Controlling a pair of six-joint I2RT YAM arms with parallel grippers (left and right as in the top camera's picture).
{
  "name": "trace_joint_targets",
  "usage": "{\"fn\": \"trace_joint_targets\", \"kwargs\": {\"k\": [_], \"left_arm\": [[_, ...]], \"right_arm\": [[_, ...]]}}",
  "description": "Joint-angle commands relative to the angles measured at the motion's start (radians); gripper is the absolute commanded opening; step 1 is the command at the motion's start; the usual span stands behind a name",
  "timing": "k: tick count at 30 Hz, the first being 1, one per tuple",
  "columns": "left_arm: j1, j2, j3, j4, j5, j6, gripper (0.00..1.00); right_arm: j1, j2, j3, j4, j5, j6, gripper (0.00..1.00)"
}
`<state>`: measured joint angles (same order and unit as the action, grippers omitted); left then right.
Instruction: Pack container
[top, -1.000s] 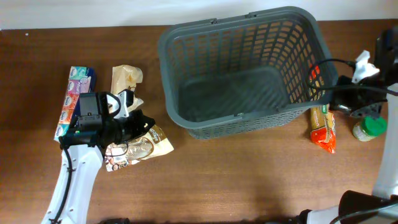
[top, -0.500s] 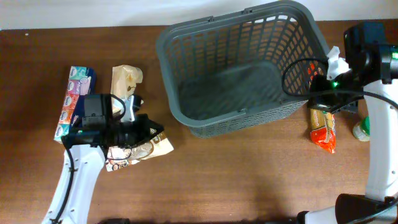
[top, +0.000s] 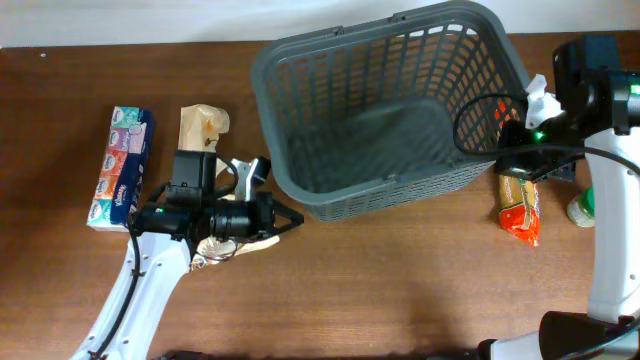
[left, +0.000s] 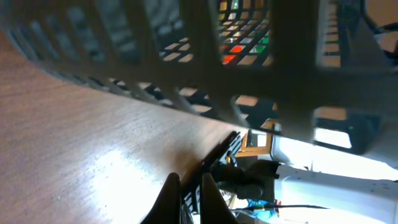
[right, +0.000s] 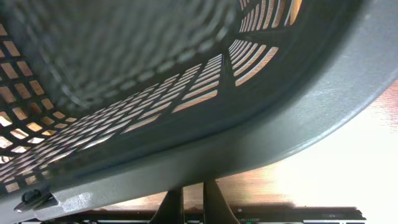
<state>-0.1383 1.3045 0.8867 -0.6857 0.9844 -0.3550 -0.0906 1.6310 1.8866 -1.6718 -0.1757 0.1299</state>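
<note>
Brown wood-grain table (top: 400, 290), glossy under the lights, with a pale strip of wall or floor along the far edge. Large dark grey basket (top: 420, 190) on the far right half, lattice sides, solid base showing. Left gripper (top: 292, 219) well above the wood just beside the basket's near left corner, fingers drawn together with only a dark sliver between them. Right gripper (right: 186, 194) up against the basket's right rim, fingers narrow, tips hidden beneath the lip; cannot tell whether clamped on it. Colourful box (top: 120, 165) and tan bag (top: 203, 125) at far left, printed packet (top: 235, 243) partly beneath the left arm. Orange packet (top: 520, 208) and green-lidded jar (top: 585, 207) right of the basket. Beyond the lattice in the left wrist view, bright light and blurred room clutter.
</note>
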Motion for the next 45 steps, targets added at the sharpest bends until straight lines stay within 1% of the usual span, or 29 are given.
{"fn": "trace_joint_targets", "kwargs": {"k": [1, 3, 6, 11, 18, 23, 26, 29, 34, 35, 36, 37, 38, 39, 40, 42, 43, 45], "left_arm": [[-0.003, 0.007, 0.012, 0.093, 0.022, -0.047, 0.02], [-0.003, 0.007, 0.012, 0.208, 0.022, -0.117, 0.02], [-0.003, 0.007, 0.012, 0.322, 0.022, -0.181, 0.02], [-0.003, 0.007, 0.012, 0.418, -0.032, -0.238, 0.02], [-0.003, 0.007, 0.012, 0.437, -0.092, -0.240, 0.02], [-0.001, 0.007, 0.012, 0.479, -0.138, -0.253, 0.02], [0.025, 0.007, 0.012, 0.505, -0.140, -0.259, 0.02], [0.086, 0.007, 0.012, 0.514, -0.140, -0.259, 0.02], [0.131, 0.007, 0.012, 0.513, -0.129, -0.259, 0.02], [0.131, 0.007, 0.012, 0.513, -0.116, -0.258, 0.02], [0.131, 0.007, 0.012, 0.509, -0.108, -0.258, 0.02], [0.133, 0.007, 0.012, 0.507, -0.104, -0.258, 0.02], [0.133, 0.007, 0.012, 0.507, -0.098, -0.258, 0.02], [0.133, 0.007, 0.012, 0.507, -0.093, -0.258, 0.02], [0.133, 0.007, 0.012, 0.506, -0.084, -0.259, 0.02], [0.133, 0.007, 0.012, 0.504, -0.062, -0.259, 0.02], [0.133, 0.007, 0.012, 0.494, -0.059, -0.259, 0.02], [0.133, 0.007, 0.012, 0.466, -0.060, -0.259, 0.02]], "right_arm": [[0.006, -0.003, -0.005, 0.002, -0.014, 0.002, 0.04], [0.006, -0.003, -0.005, 0.000, -0.022, 0.002, 0.04], [0.006, -0.003, -0.005, -0.001, -0.025, 0.002, 0.04], [0.006, -0.003, -0.005, 0.000, -0.024, 0.002, 0.04], [0.006, -0.003, -0.005, 0.004, -0.025, 0.002, 0.04], [0.019, -0.003, -0.005, 0.003, -0.031, -0.002, 0.04], [0.064, -0.003, -0.005, 0.011, -0.031, -0.002, 0.04], [0.114, -0.003, -0.005, 0.034, -0.031, -0.001, 0.04], [0.130, -0.003, -0.005, 0.038, -0.031, 0.002, 0.04], [0.130, -0.003, -0.005, 0.038, -0.031, -0.014, 0.06], [0.130, -0.003, -0.005, 0.037, -0.031, -0.029, 0.25], [0.130, -0.003, -0.005, 0.036, -0.043, -0.047, 0.51], [0.130, -0.003, -0.004, 0.033, -0.066, -0.072, 0.69], [0.130, -0.003, -0.001, 0.028, -0.094, -0.094, 0.79], [0.130, -0.003, 0.000, 0.025, -0.102, -0.096, 0.87], [0.129, -0.003, 0.000, 0.008, -0.102, -0.095, 0.93], [0.127, -0.003, 0.000, -0.001, -0.101, -0.095, 0.95], [0.113, -0.003, 0.000, -0.023, -0.101, -0.095, 0.92]]}}
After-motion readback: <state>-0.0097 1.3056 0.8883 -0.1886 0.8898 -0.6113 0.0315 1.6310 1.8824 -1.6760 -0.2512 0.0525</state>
